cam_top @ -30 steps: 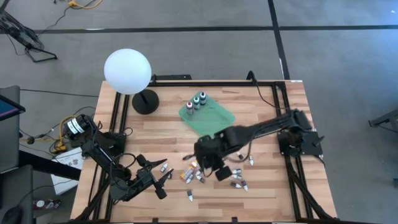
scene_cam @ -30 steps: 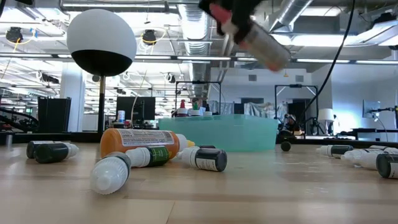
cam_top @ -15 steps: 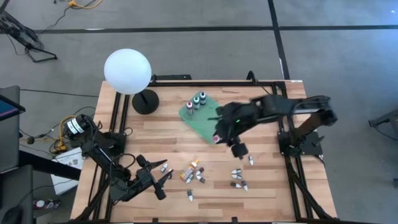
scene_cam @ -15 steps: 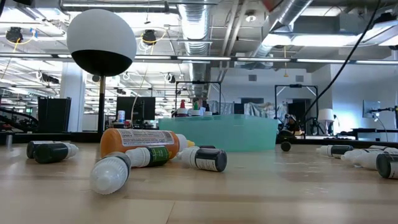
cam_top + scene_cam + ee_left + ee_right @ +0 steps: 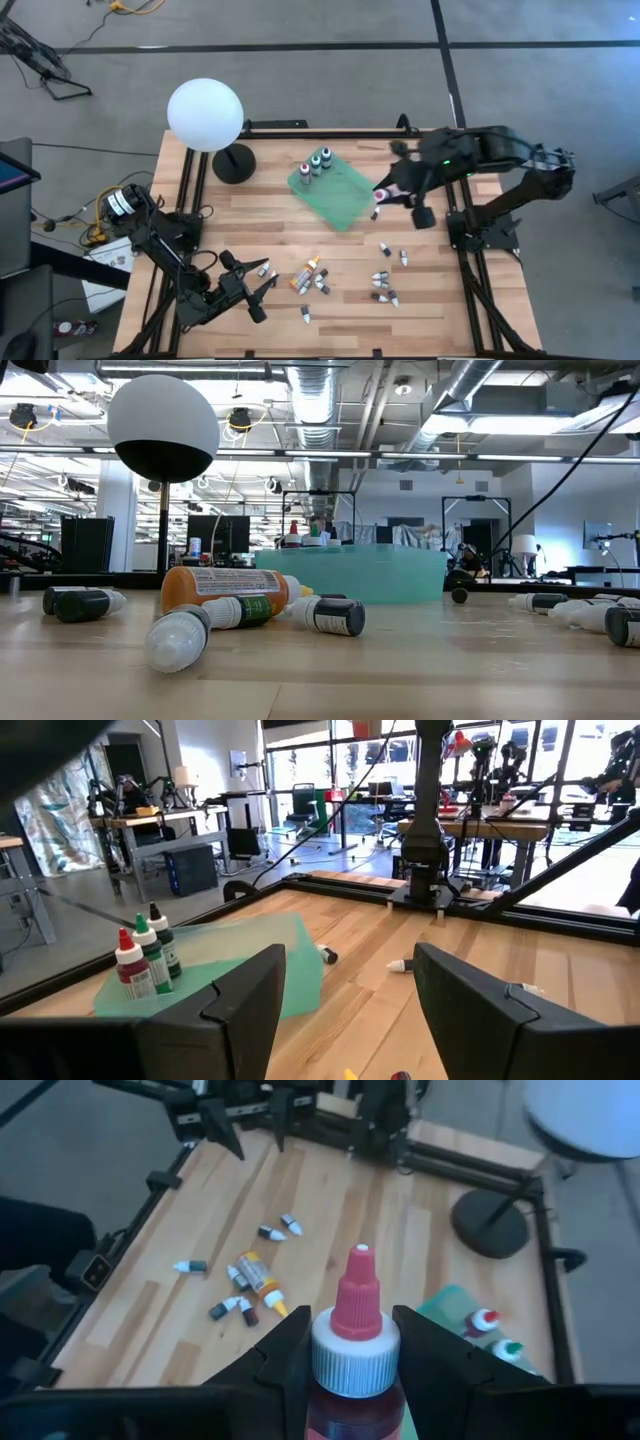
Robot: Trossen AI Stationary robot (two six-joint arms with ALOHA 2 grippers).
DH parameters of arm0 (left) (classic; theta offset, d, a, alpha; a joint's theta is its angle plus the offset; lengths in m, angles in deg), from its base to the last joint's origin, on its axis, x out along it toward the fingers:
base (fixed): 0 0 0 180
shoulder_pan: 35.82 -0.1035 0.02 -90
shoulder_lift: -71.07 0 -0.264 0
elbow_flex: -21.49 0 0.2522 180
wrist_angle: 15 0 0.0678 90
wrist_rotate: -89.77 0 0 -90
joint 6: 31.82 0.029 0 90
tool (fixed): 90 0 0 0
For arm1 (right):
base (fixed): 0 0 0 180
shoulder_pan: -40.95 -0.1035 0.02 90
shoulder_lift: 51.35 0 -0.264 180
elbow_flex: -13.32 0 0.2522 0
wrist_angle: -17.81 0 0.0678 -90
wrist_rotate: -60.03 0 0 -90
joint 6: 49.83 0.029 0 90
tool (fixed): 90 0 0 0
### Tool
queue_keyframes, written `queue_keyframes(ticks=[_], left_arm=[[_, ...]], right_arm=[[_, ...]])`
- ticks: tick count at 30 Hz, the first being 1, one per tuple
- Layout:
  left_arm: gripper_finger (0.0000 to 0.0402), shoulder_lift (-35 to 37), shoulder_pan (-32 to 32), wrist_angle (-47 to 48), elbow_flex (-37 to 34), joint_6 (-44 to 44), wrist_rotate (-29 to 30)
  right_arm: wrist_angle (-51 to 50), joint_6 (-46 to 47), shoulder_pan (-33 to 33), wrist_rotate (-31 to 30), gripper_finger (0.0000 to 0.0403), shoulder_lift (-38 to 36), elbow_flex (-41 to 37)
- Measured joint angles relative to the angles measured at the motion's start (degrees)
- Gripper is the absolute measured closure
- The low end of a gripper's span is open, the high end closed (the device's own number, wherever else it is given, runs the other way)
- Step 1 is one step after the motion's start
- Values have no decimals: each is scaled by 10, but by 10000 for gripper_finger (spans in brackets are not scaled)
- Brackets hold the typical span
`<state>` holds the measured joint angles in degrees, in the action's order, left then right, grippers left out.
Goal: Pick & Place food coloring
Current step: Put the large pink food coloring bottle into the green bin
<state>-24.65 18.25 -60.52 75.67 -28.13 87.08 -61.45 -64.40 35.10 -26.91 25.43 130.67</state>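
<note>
A: What is the surface like?

B: A table (image 5: 440, 300) of light wooden planks with black rails along its edges, standing on a grey floor crossed by dark lines. A white globe lamp (image 5: 205, 115) on a round black base stands at its far left corner, and a green square tray (image 5: 340, 195) sits near the middle toward the far edge.

A: And the food coloring?

B: Three upright bottles (image 5: 317, 162) stand together at the tray's far corner. A loose cluster of small bottles (image 5: 312, 280) lies on the planks toward the near edge, with another scattered group (image 5: 388, 275) to its right. In the low view an orange-bodied bottle (image 5: 225, 585) lies on its side among dark ones.

A: The arms?

B: The right end effector (image 5: 385, 192) hangs above the tray's right edge, pinching a pink-capped bottle (image 5: 355, 1335) by the neck; the wrist view shows its fingers (image 5: 290, 1350) pressed against the white collar on both sides. The left end effector (image 5: 262, 288) waits low at the near left of the table with its fingers (image 5: 235, 1005) spread apart and nothing between them.

A: The room beyond?

B: An open workshop: exposed ducts and strip lights overhead, workbenches, other rigs, large windows.
</note>
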Motion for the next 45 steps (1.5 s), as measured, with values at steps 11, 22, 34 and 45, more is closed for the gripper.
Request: queue_keyframes(ticks=[11, 22, 34, 45], left_arm=[[185, 0, 0, 1, 0, -5, 0], [185, 0, 0, 3, 0, -6, 0], [185, 0, -7, 5, 0, -15, 0], [185, 0, -20, 5, 0, -35, -29]], right_arm=[[-12, 17, -6, -37, 283, -89, -19], [180, 36, 4, -87, 282, -304, -292], [507, 25, 4, -210, 282, -504, -620], [782, 40, 18, -303, 282, -491, -787]])
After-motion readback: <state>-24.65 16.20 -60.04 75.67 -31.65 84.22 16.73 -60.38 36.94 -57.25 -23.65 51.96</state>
